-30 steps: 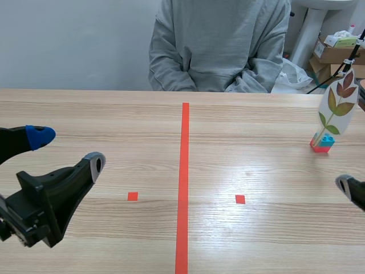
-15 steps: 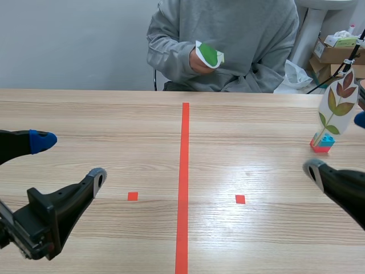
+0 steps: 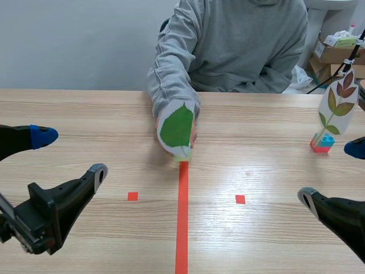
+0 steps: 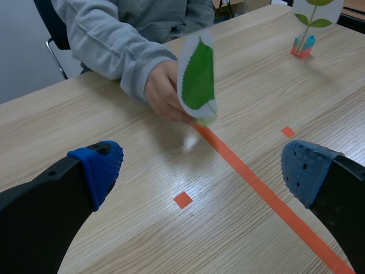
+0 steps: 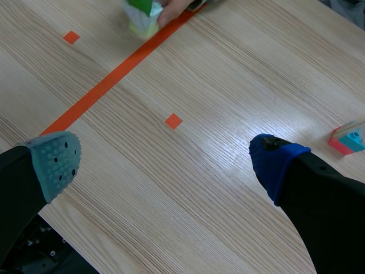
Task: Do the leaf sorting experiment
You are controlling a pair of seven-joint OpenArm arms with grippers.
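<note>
As a hand (image 4: pixel 164 94) stands the leaf card (image 3: pixel 176 128) at the tape line's (image 3: pixel 182 217) far end, my left gripper (image 3: pixel 70 152) and right gripper (image 3: pixel 332 172) hang spread; I'd next pinch its base

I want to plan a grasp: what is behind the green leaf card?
A person's hand holds the green leaf card from behind. In the scene view the card covers most of the hand; only its edges show beside it.
</note>
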